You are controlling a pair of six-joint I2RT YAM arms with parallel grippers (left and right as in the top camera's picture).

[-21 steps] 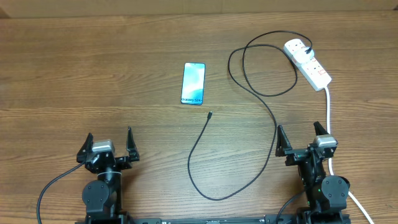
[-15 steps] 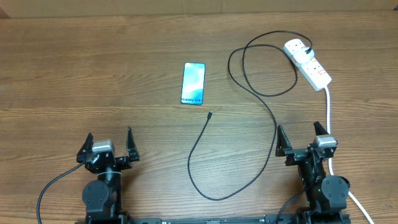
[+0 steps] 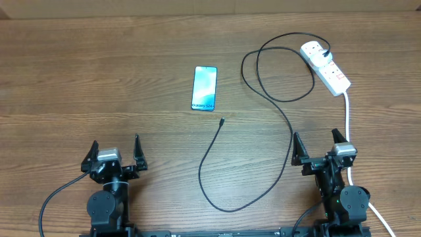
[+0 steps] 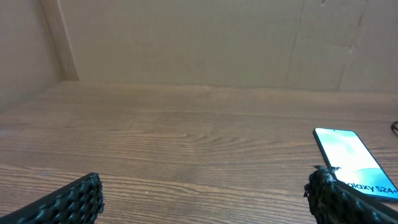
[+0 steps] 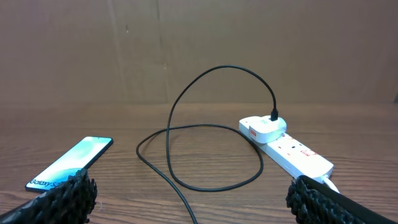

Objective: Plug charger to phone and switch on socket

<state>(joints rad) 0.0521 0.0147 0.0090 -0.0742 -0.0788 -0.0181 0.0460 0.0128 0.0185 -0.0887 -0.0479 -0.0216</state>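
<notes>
While the left fingers (image 3: 137, 150) and right fingers (image 3: 297, 148) stand spread apart and empty at the near worktop (image 3: 66, 79) edge, the charger (image 3: 222, 122) tip lies at 5 o'clock of the phone (image 3: 204, 88), its plug seated in the socket (image 3: 327, 67) at 2 o'clock.

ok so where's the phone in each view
Overhead: phone lies just above centre, left of the middle.
Left wrist: phone at lower right.
Right wrist: phone at lower left.
Shared landmark: charger loops to its right in overhead and right wrist.
</notes>
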